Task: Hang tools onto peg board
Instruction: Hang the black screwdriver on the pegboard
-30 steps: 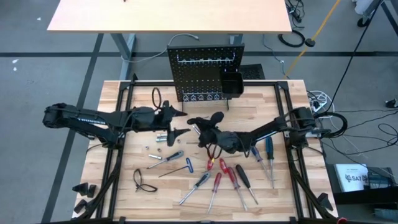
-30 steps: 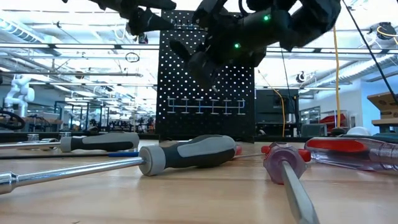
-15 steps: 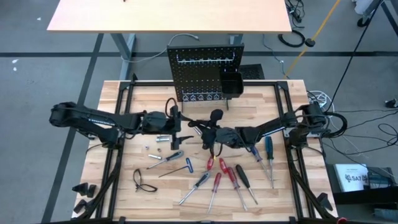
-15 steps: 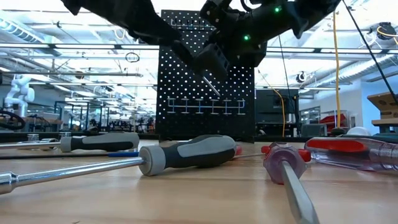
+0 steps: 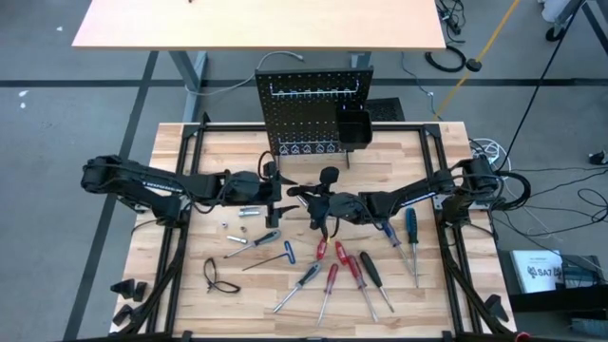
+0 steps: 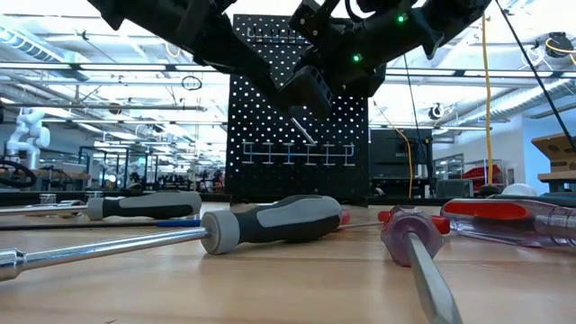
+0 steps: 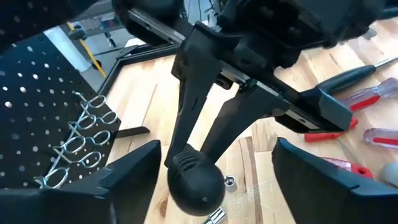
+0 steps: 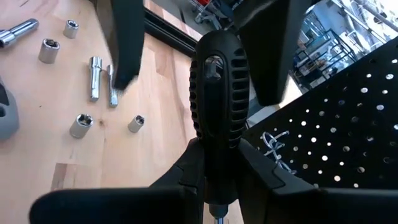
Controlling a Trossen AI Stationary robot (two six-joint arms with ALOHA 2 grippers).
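Currently pinching the black-handled screwdriver [image 8: 216,93] between the fingers of the right gripper [image 8: 217,171], just below the handle, a short way in front of the peg board [image 5: 313,104] and clear of the tabletop. Keeping the handle end exposed, probably for a handover. Bracketing that handle with the left gripper [image 7: 211,180], fingers spread to either side and not touching it, also in front of the peg board. Judging the spread as readiness to close on the handle. Leaving the silver hook rail [image 5: 313,90] bare, no tool hanging on it. Showing nothing discernible inside the small black bin [image 5: 354,128] at the peg board's edge. Leaving the remaining screwdrivers [image 5: 351,271] and loose silver sockets [image 8: 81,124] lying farther out in front of the peg board.
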